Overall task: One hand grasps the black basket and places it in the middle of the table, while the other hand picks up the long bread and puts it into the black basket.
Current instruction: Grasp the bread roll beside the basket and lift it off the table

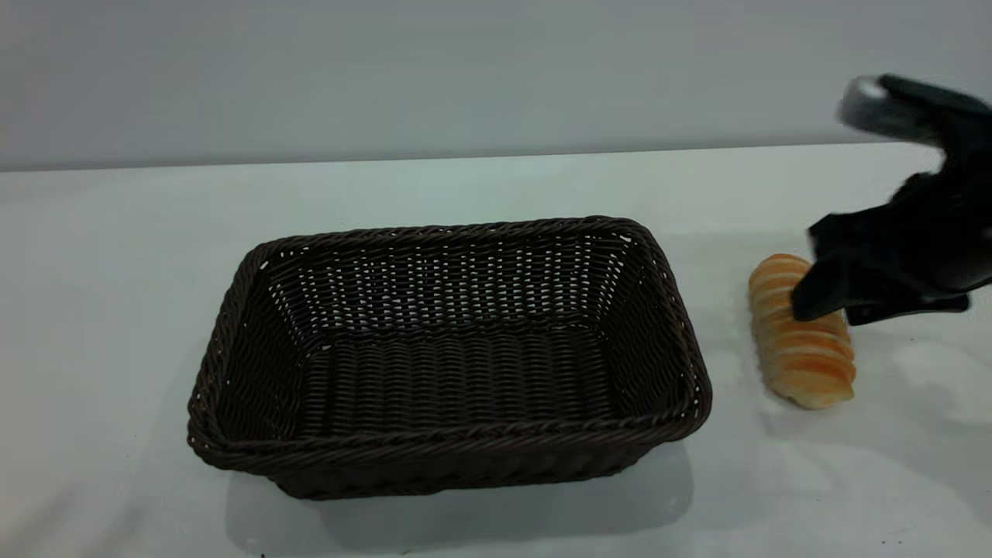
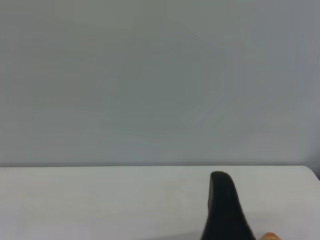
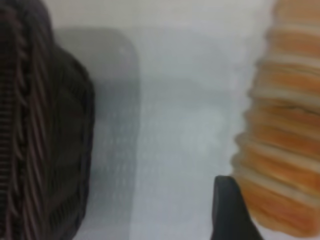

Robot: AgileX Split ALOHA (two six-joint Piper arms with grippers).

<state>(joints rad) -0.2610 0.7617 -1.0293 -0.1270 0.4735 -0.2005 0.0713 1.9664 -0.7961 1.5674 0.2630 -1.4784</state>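
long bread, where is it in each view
Exterior view: the long bread lies on the table right of the black basket, under the right hand.
Left wrist view: only an orange tip at the bottom edge.
Right wrist view: fills the right side.
Shared landmark: the white table.

The black basket (image 1: 449, 353) sits empty on the white counter (image 1: 116, 256). Just right of the basket, apart from its rim, lies the long bread (image 1: 802, 341). The right gripper (image 1: 821, 291) reaches in from beyond the bread, one jaw tip overlapping the loaf's far half.
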